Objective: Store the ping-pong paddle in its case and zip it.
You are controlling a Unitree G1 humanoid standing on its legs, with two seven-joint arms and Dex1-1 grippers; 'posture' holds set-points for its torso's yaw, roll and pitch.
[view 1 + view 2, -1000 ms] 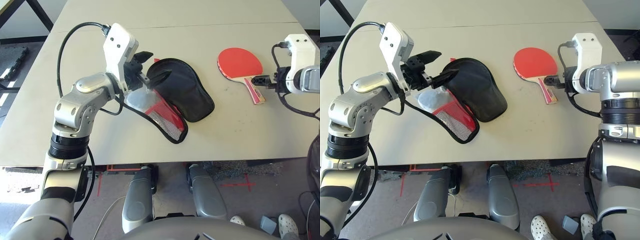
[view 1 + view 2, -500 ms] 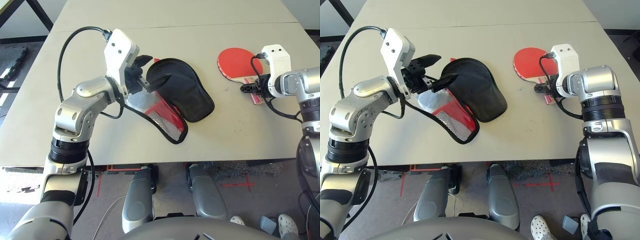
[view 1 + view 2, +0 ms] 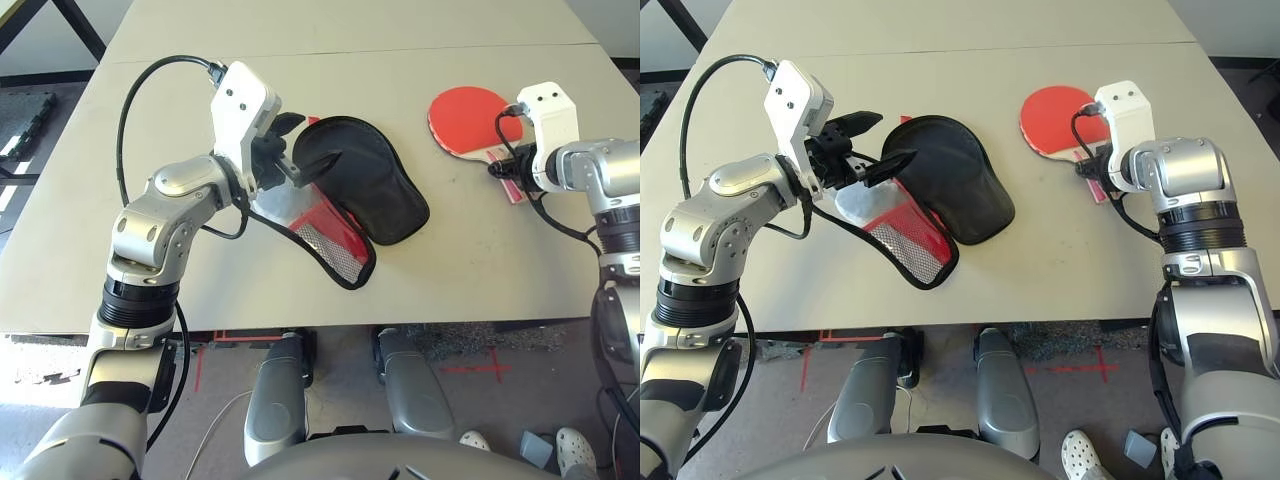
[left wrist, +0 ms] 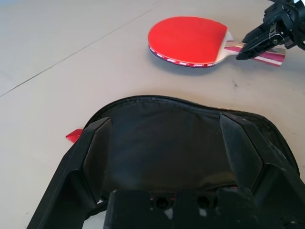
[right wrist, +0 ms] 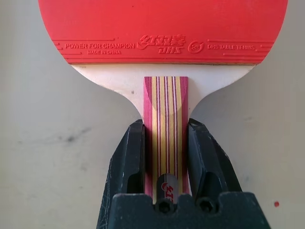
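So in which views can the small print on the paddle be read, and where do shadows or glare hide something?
Right wrist view: the ping-pong paddle is sharp, its embossed print readable, and the right gripper closes on the handle. Left wrist view: the paddle is too small for reading, and the black lining of the case shows little detail. Left eye view: even light, soft shadows on the table, no glare.

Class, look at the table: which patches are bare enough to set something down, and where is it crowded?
Bare: the table beyond the case and ping-pong paddle, the strip between them, and the near edge. Crowded: around the left gripper at the case, and the right gripper on the handle.
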